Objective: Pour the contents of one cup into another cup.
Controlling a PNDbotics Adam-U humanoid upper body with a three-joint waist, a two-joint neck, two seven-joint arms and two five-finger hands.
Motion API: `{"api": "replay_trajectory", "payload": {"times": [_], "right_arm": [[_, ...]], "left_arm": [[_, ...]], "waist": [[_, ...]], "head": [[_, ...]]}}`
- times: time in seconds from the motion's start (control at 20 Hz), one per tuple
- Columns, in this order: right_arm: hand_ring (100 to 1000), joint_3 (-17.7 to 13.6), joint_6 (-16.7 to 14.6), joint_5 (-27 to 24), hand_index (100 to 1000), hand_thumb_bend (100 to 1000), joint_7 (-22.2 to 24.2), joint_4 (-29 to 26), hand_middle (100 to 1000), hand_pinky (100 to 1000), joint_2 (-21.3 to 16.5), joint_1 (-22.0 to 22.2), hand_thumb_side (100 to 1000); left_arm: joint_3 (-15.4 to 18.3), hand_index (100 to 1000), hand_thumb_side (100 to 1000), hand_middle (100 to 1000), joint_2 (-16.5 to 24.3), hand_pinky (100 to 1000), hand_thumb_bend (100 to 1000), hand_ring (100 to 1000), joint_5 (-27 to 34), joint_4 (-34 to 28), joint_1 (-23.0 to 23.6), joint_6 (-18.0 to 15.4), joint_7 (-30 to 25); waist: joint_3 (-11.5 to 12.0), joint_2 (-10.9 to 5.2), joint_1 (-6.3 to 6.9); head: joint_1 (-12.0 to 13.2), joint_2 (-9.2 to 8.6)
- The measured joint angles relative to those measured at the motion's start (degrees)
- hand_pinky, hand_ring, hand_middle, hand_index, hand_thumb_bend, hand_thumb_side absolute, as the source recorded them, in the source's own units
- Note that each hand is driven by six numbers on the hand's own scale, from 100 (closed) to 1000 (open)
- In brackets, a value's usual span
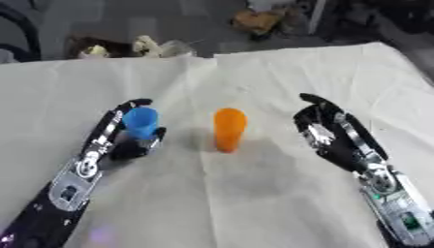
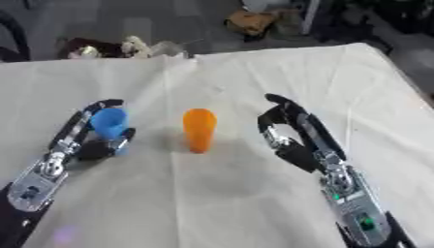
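On the cream cloth-covered table [image 1: 254, 203], the blue cup [image 1: 141, 122] is gripped upright by the curled fingers of the left hand [image 1: 118, 140], the orange cup [image 1: 229, 129] stands between the two hands, and the right hand [image 2: 288, 133], loosely spread, is held apart.

We are looking at what seems a lab or workshop room. A creased cream cloth [image 1: 280, 193] is covering the bench [image 1: 17, 72], a grey hard floor [image 1: 127, 19] is running beyond its far edge, and loose clutter [image 1: 258, 19] and dark equipment legs [image 2: 318, 17] are lying and standing about there, too blurred to name.
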Motion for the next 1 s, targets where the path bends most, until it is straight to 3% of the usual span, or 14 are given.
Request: {"api": "replay_trajectory", "payload": {"times": [0.2,1.0], "right_arm": [[683,0.0,-0.1,-0.23,936,161,-0.2,0.0,629,808,0.0,0.0,672],[672,0.11,-0.15,-1.64,916,141,-0.53,2.01,618,806,0.41,-0.02,673]], "left_arm": [[-0.01,837,231,340,0.06,192,100,754,1.3,-1.29,0.84,0.2,1.9],[0.02,831,244,330,3.68,178,100,717,7.16,-13.03,3.14,2.21,6.69]], "waist": [[0.17,0.08,0.0],[1.69,-0.18,0.43]], "head": [[-0.08,0.0],[-0.85,-0.01]]}}
